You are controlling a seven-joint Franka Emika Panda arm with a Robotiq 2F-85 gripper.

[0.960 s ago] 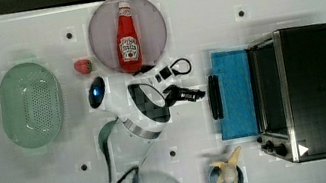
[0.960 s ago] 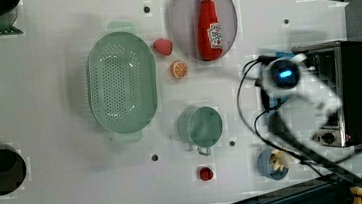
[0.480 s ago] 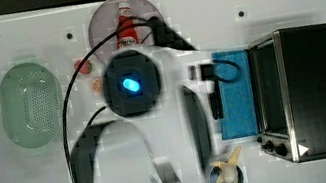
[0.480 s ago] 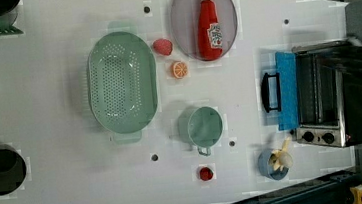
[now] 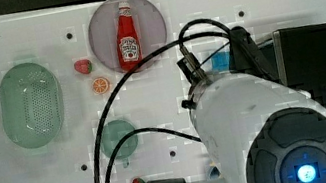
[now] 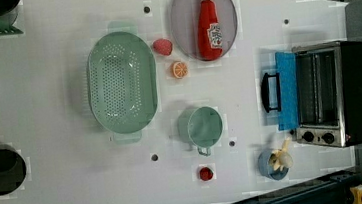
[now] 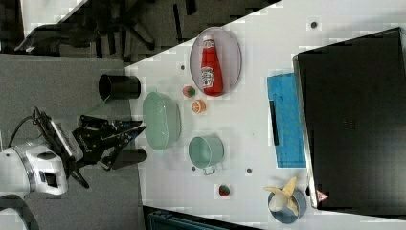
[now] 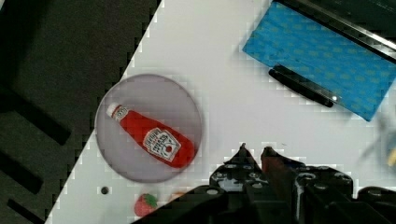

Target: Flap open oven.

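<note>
Left view, oven (image 6: 336, 94) door down as before, arm gone

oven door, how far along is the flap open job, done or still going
Done, by the look of it: the oven has its blue door dropped flat on the table, handle pointing away from the cavity, racks exposed. In hand: nothing; the gripper is empty, fingertips nearly together, up off the table and clear of the door. Left: nothing visible on the oven itself.
</note>
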